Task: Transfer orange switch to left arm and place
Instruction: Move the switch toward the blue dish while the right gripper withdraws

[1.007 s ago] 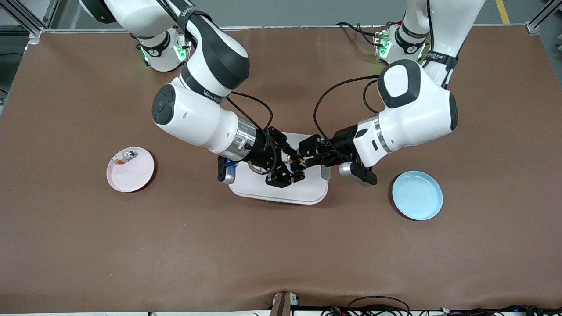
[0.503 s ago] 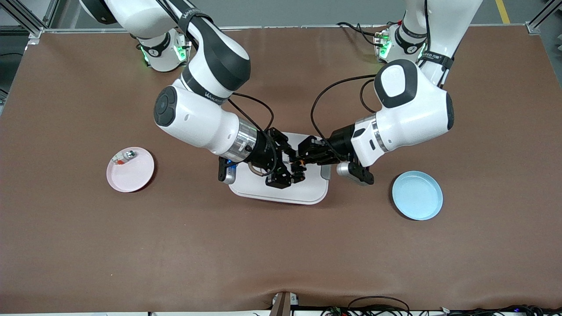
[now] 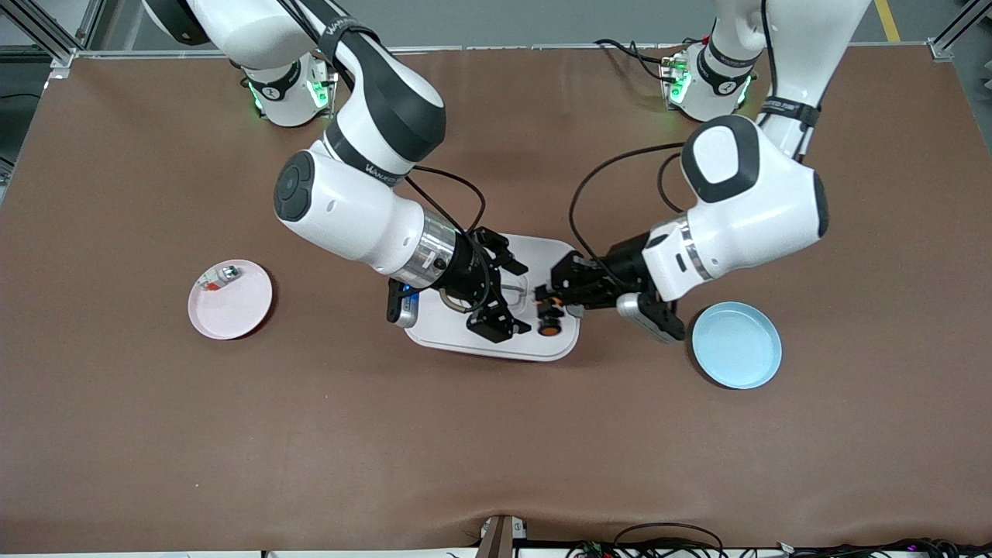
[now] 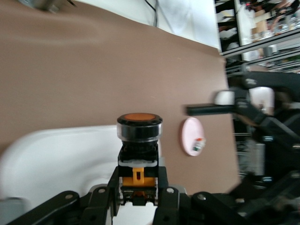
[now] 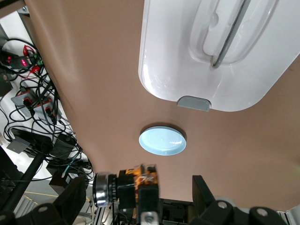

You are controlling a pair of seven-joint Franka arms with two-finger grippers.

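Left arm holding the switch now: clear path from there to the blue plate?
Probably yes. The left claw, shut on the orange switch, is over the box's edge, and only bare table shows between there and the blue plate.

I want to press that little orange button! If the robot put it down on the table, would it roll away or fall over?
Probably not, if laid sideways: the orange switch has a round cap but a blocky body, so it likely wouldn't roll. Stood upright it may tip, since the cap looks wider than the body. It looks stiff, not squishy; the left gripper pinches its base without denting it, above the box.
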